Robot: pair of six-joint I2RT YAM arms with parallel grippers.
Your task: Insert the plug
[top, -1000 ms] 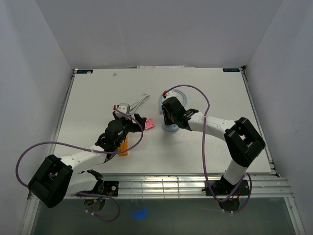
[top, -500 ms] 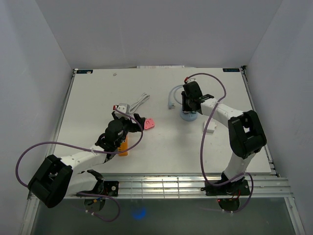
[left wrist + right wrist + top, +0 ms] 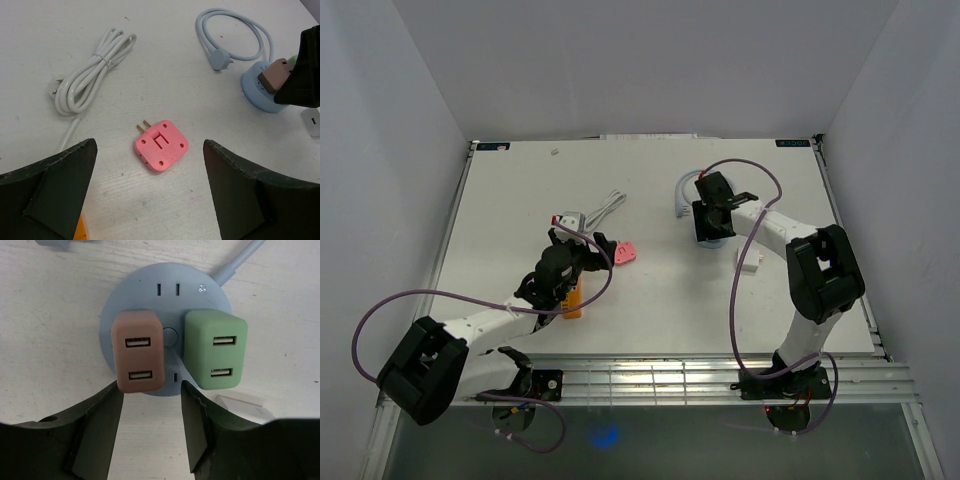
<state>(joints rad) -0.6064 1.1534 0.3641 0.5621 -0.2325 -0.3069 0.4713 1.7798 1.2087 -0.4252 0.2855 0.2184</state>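
- Top external view: the pink plug (image 3: 624, 252) lies flat on the table (image 3: 520, 190), just to the right of the left tool (image 3: 592, 250). The left arm is by far the nearer one. The round blue socket hub (image 3: 710, 238) sits well apart, to the right and slightly farther back, with the right tool (image 3: 711, 221) directly above it. From here I cannot tell how either tool's jaws stand.
- Left wrist view: the left tool is spread wide and holds nothing, and the plug lies loose in the gap ahead of its fingers. The plug is a rounded square, its long axis diagonal, with two brass prongs pointing up-left in this view, away from the hub. I judge it needs turning before it can go in. A white cable bundle (image 3: 92, 70) lies beyond it to the left.
- Right wrist view: the right tool is also spread and grips nothing, its fingers just short of the hub's rim. A brown adapter (image 3: 138, 357) and a green adapter (image 3: 216, 355) fill two sockets. The empty slot pair (image 3: 167, 289) on the hub's far side looks like the plug's destination.
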